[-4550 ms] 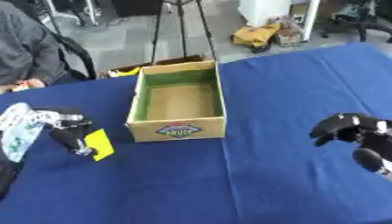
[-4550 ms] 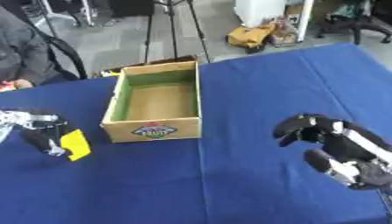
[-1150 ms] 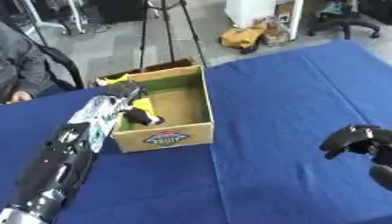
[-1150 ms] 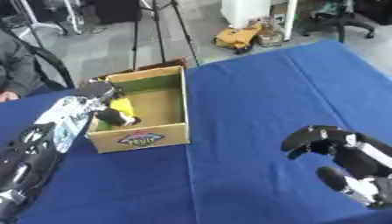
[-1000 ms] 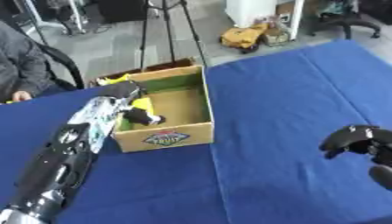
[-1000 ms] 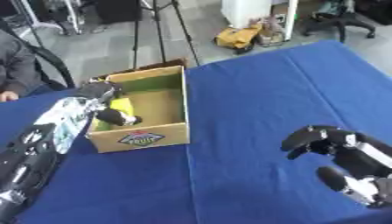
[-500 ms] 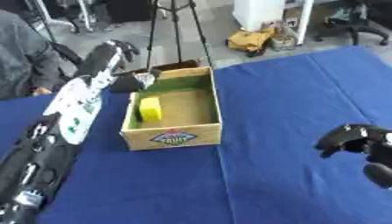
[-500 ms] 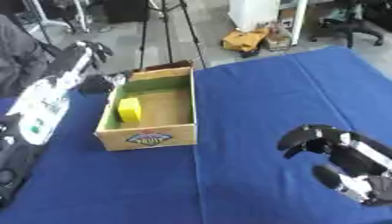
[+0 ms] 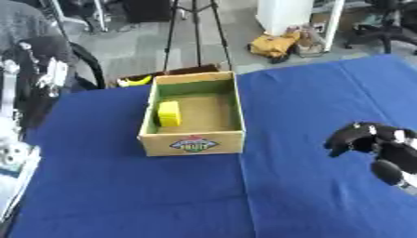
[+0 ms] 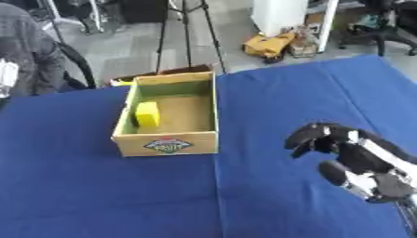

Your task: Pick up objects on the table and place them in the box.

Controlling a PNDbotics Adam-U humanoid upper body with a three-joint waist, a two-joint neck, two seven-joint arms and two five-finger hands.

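An open cardboard box [image 9: 194, 142] with a green inner wall stands on the blue table [image 9: 269, 195]. Inside it, a yellow block [image 9: 169, 113] lies against the left wall. My left arm is raised along the left edge of the left eye view, and its hand [image 9: 50, 69] is up and left of the box, well away from it; its fingers are blurred. Low on the right of the table, my right hand [image 10: 326, 137] hovers with fingers curled and nothing in them.
A seated person [image 10: 24, 42] is at the table's far left corner. Behind the box, past the far edge, are a small yellow thing [image 9: 134, 81], a tripod [image 9: 195, 28] and a yellow bag [image 9: 277, 44] on the floor.
The yellow block has gone from my left hand into the box. My left hand has since let go and drawn back up and to the left. The right hand stayed low on the right.
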